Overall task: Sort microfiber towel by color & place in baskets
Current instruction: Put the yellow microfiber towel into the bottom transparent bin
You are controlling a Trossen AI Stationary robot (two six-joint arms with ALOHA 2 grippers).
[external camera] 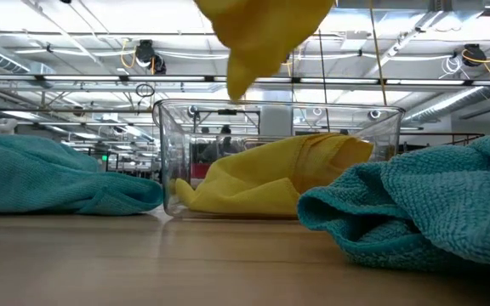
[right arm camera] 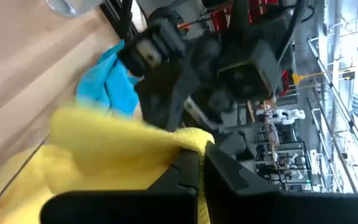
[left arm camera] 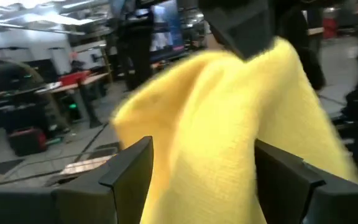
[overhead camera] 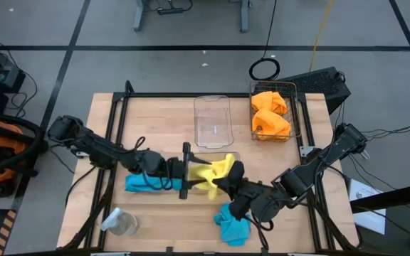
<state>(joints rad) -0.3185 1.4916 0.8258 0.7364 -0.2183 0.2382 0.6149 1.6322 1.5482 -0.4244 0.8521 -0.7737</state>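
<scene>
Where the arms meet mid-tabletop (overhead camera: 155,117), the left tool (overhead camera: 191,171) stands open around a yellow towel (overhead camera: 212,174) that the right tool (overhead camera: 228,178) pinches, hiding the clear bin below; turquoise towels (overhead camera: 142,183) flank them, orange towels (overhead camera: 270,114) fill the wire basket (overhead camera: 301,114).

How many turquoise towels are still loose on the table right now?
2. One turquoise towel lies under the left arm, left of the yellow towel held up between both pincers; the other turquoise towel lies near the front edge, below the right pincer. None seem hidden.
</scene>
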